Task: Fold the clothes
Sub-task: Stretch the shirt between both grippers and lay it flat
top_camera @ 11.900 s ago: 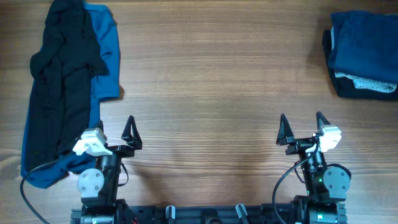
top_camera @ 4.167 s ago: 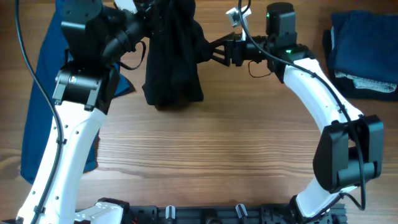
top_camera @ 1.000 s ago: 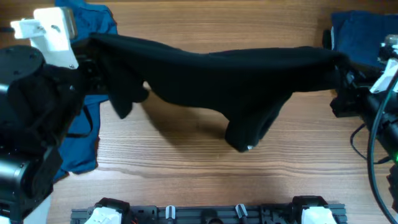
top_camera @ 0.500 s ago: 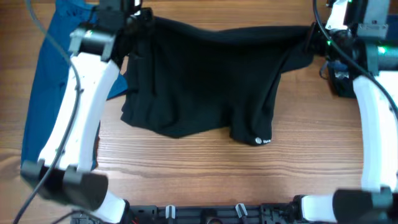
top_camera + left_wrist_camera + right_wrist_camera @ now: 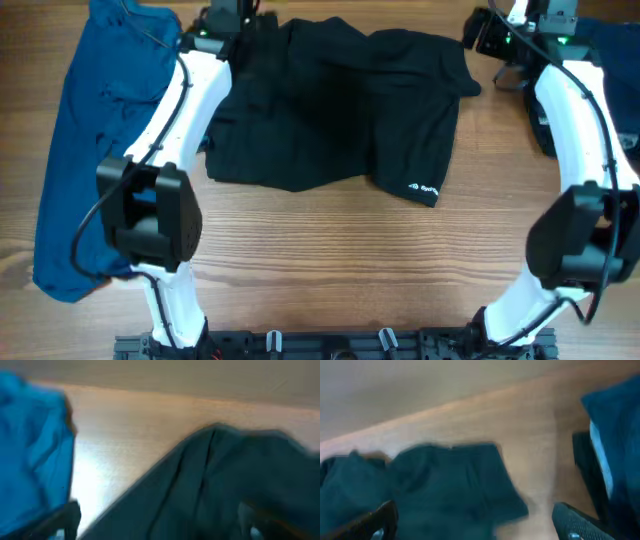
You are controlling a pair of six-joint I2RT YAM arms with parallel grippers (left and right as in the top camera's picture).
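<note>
Dropped from both grips since the earlier frame, the plain black soft garment (image 5: 330, 110) lies spread on the wooden bench (image 5: 320, 260). The left gripper (image 5: 160, 517) and right gripper (image 5: 476, 515) hang spread and empty over its far corners. The bright blue T-shirt (image 5: 95, 150) lies to its left.

Your overhead view looks straight down on the counter (image 5: 320, 250) from well above, with the whole black garment (image 5: 330, 110) in frame. Your left wrist view sits low and close, blurred, looking across the garment's left edge, with the blue T-shirt (image 5: 30, 450) to its left. Your right wrist view looks closely over the garment's right corner, with the folded stack (image 5: 615, 425) to its right. All three views share the black garment.
</note>
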